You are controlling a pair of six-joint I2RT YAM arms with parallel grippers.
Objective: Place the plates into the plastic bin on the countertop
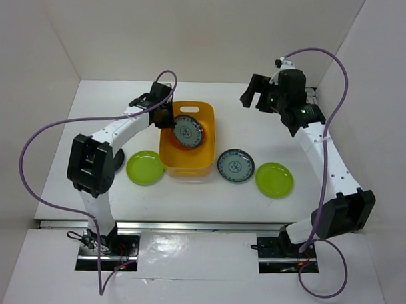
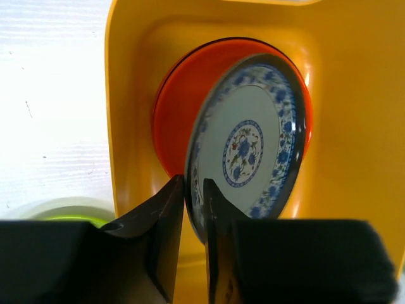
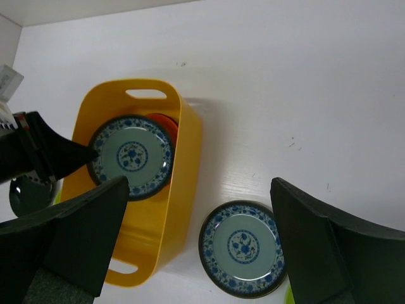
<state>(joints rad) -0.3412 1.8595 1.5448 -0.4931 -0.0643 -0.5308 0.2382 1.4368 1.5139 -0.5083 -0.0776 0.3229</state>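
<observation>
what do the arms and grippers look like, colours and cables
The left arm and right arm are white links with black joint housings. A purple cable loops along each. The left gripper and right gripper are black with flat wedge-shaped fingers.

Top external: sat high above and behind arm bases, faced 12 o'clock and down; wide, whole countertop in frame.
Left wrist: very near, looked past left fingers into plastic bin; bin filled frame.
Right wrist: high, well apart, looked down between right fingers; bin at 9 o'clock of frame.
All three shared bin and patterned plate in it.
Top and right wrist also shared second patterned plate.
</observation>
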